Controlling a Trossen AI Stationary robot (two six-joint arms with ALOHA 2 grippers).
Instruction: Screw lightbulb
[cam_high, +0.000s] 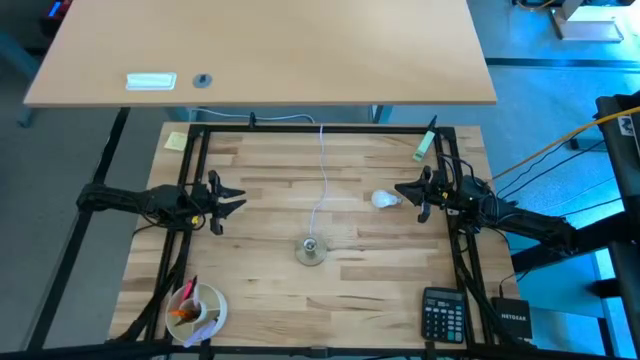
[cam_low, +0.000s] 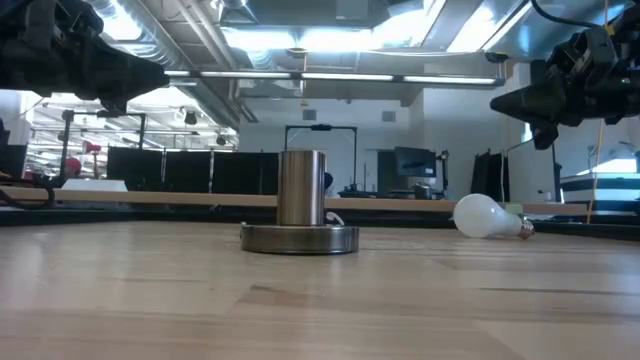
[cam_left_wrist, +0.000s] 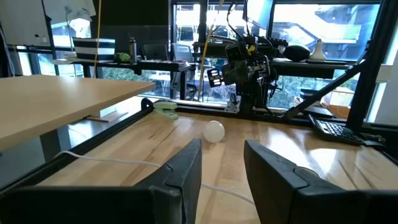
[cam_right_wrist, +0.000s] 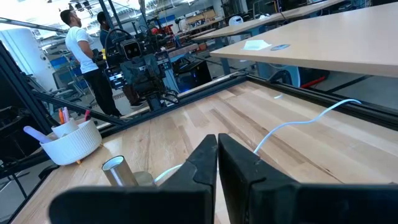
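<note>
Lightbulb (cam_high: 385, 200) lies on its side on the counter (cam_high: 260, 180), right of centre, just beside the right claw (cam_high: 421, 194), untouched. Likely light, slick, fragile glass; best taken gently around the globe, leaving the screw base free. Right claw nearly closed, empty. Left claw (cam_high: 222, 199) waits at the left edge, parted, empty. Metal socket (cam_high: 311, 250) with white cord (cam_high: 322, 180) stands nearer, centre.

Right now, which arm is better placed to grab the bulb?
Right. Its tool hovers just beside the lightbulb, which lies on its side on the table. The left tool waits on the left side, well left of the socket base.
</note>
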